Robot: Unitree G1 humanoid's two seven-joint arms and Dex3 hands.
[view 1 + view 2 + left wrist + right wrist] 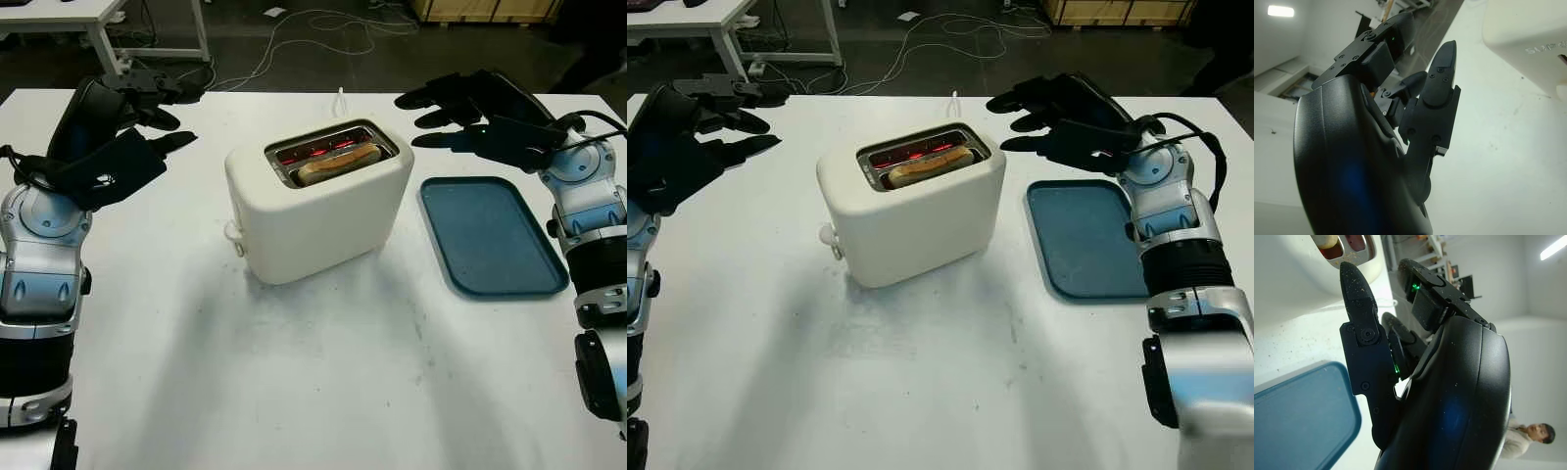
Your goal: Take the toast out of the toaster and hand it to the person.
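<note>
left eye view: toast (336,164) is sitting in the toaster (318,196) at desk (294,372) centre, long axis running left-right. right hand (470,113), open, is hovering nearer, far-right; left hand (137,117) open, far-left.

Toaster (318,211): cream-white shell, silver slot surround, elements glowed red. Toast (336,164): golden-brown crust, paler crumb. Tray (492,235): plain dark teal-blue. Table (294,392): white, faint grey scuffs. Left hand (132,117) and right hand (470,113): matte black; forearms silver-grey with black bands. Right hand showed small green light between fingers in right wrist view. Floor beyond table: dark, white cable (294,34).
</note>
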